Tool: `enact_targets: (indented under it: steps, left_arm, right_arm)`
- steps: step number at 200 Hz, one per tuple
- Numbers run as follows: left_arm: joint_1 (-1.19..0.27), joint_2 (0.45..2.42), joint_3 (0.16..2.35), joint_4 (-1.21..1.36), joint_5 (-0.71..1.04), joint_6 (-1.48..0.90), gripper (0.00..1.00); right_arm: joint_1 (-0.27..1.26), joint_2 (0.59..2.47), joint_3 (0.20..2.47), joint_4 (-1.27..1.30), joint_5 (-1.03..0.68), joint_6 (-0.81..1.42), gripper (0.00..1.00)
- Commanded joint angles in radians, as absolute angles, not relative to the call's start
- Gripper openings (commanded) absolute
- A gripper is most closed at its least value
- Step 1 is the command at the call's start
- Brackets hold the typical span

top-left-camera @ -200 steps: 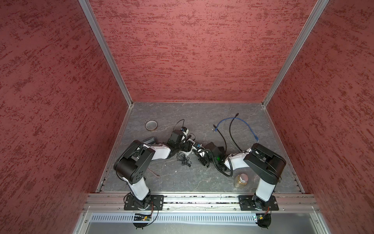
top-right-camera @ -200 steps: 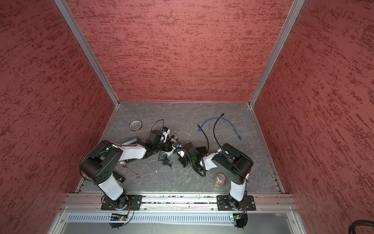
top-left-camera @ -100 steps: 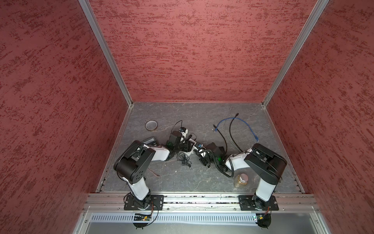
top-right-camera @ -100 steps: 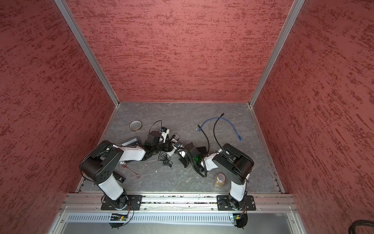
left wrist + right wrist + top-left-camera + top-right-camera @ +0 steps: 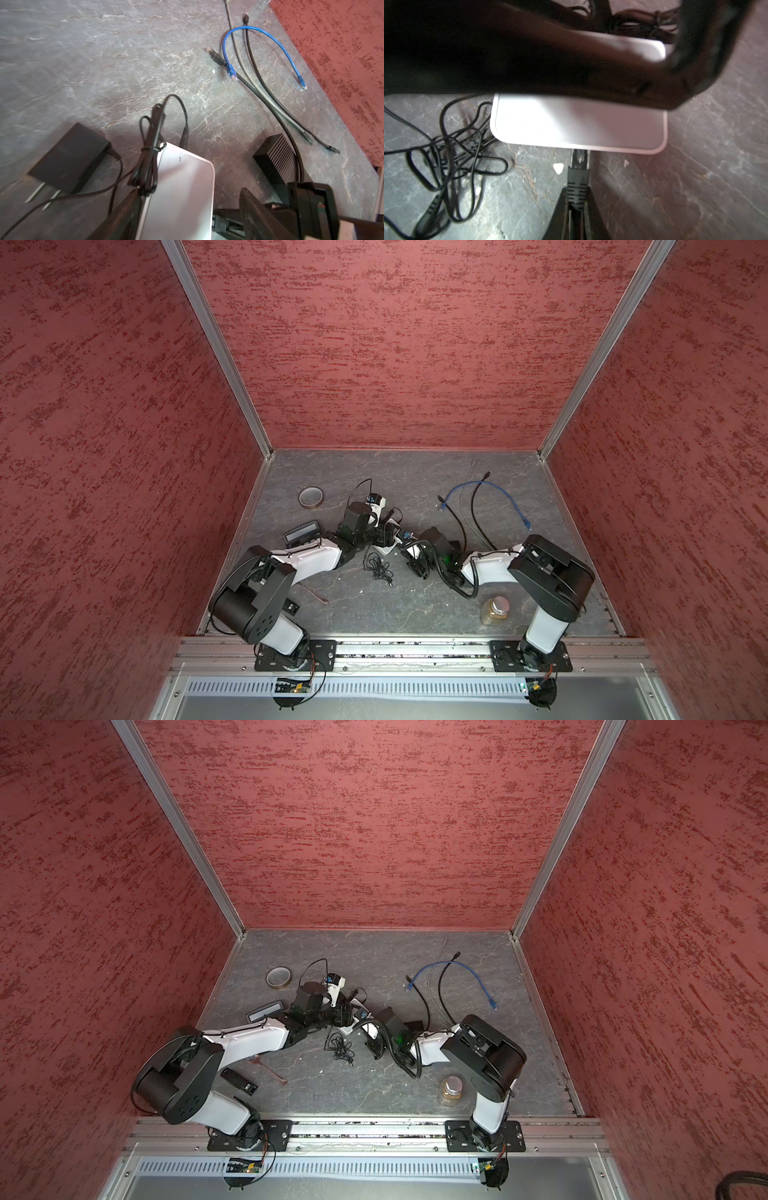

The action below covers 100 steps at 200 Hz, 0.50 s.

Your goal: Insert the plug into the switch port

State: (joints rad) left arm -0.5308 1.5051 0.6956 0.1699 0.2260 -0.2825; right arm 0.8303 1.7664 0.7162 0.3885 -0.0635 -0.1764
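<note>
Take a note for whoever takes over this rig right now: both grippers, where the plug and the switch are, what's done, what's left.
Left gripper: open, jaws astride the white switch.
Right gripper: shut on the black plug, its clear tip at the switch's edge.
Done: plug gripped and lined up with a port.
Left: push it fully in; I cannot tell whether it is seated. Then let go.
</note>
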Motion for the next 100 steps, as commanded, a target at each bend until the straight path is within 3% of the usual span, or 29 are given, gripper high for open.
enact_targets:
  steps: [1,24,100]
  left_arm:
    - [-0.547,1.442,0.747,0.075,0.311,-0.301,0.83]
    - [-0.523,1.424,0.771,0.012,0.239,-0.286,0.88]
    - [-0.454,1.393,0.746,0.010,0.086,-0.322,0.86]
  right_arm:
    - [0.830,1.736,0.808,0.370,-0.065,-0.227,0.00]
    - [0.814,1.741,0.847,0.328,-0.080,-0.246,0.00]
    - [0.760,1.881,1.088,0.262,-0.164,-0.297,0.00]
